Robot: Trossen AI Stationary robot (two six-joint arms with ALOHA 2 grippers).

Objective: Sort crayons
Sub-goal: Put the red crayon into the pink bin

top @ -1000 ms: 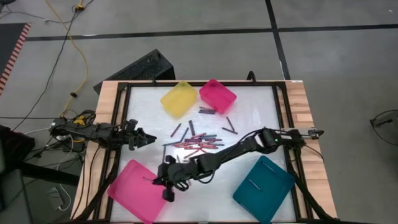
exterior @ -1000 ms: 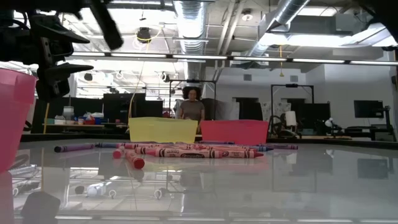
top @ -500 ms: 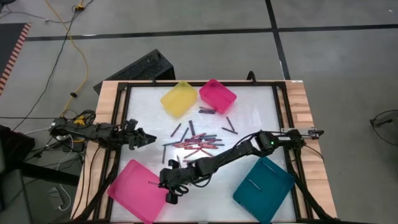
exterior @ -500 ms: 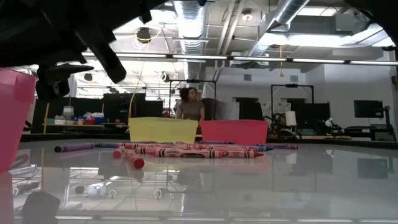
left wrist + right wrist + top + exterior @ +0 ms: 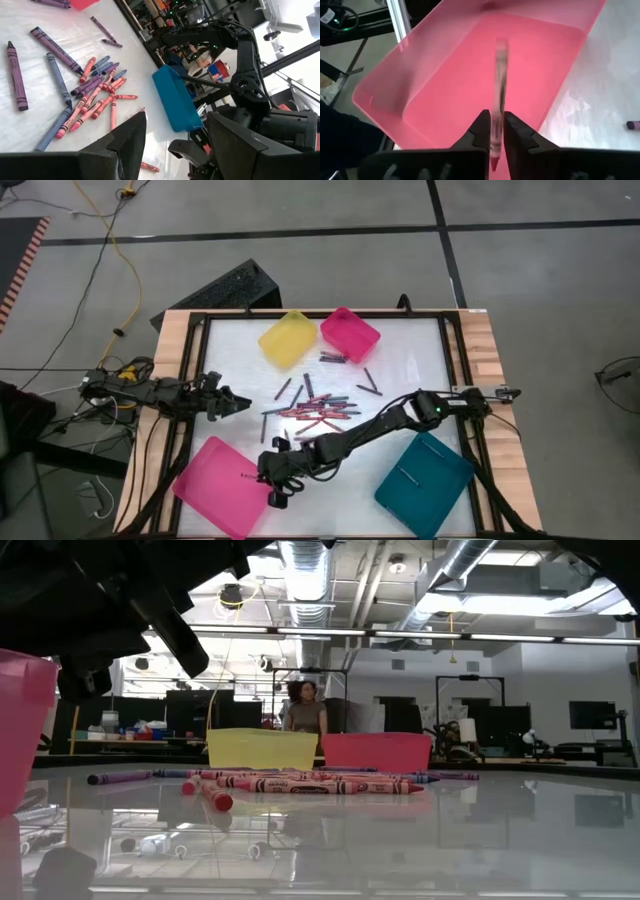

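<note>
From overhead I see my right claw [image 5: 272, 483] over the near pink tray's [image 5: 205, 492] edge, but not what it carries. My right wrist camera settles that: a pink crayon [image 5: 498, 95] stands between the narrowly parted fingers [image 5: 481, 131], above the tray's floor [image 5: 450, 85]; whether they grip it I cannot tell. Most crayons [image 5: 318, 412] lie mid-worktop [image 5: 410, 350]. My left claw [image 5: 238, 402] waits released at the left side.

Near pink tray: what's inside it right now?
One red crayon, blurred, over the pink tray just past the right pincer. Otherwise bare pink floor; nearest corner hidden by the pincer.
</note>
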